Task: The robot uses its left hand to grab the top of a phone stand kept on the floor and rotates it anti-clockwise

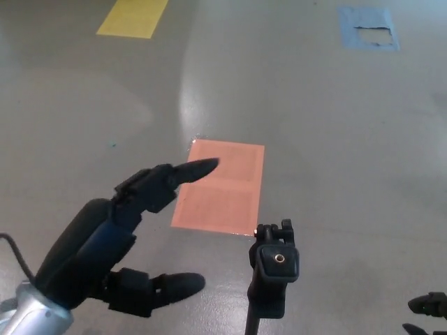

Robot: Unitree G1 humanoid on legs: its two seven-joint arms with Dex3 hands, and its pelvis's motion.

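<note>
The floor (335,139) is smooth grey and glossy, with a pale glare streak down its middle. An orange rectangle (221,186) lies flat at centre. A yellow patch (133,17) sits at the top left edge, and a blue patch (369,29) with a torn middle at the top right. The stand (274,276) rises just beside the orange rectangle's near right corner.
</note>
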